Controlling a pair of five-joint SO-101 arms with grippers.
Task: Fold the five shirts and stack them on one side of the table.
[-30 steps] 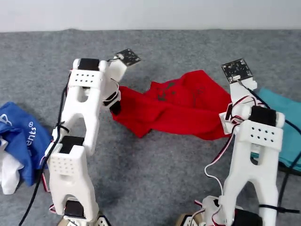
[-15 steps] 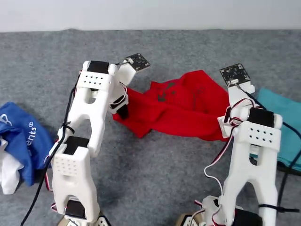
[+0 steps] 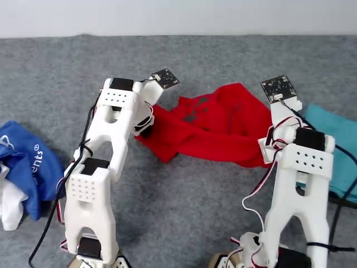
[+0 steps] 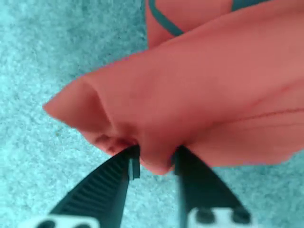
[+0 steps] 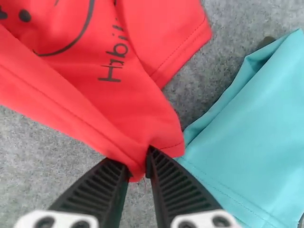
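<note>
Red shirt (image 4: 199,95) in left end effector (image 4: 156,164)

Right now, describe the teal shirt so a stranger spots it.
On the grey table, look to the right edge, beside the right arm. The teal shirt lies there next to the red shirt. It alone is teal and smooth; the red one is bunched.
</note>
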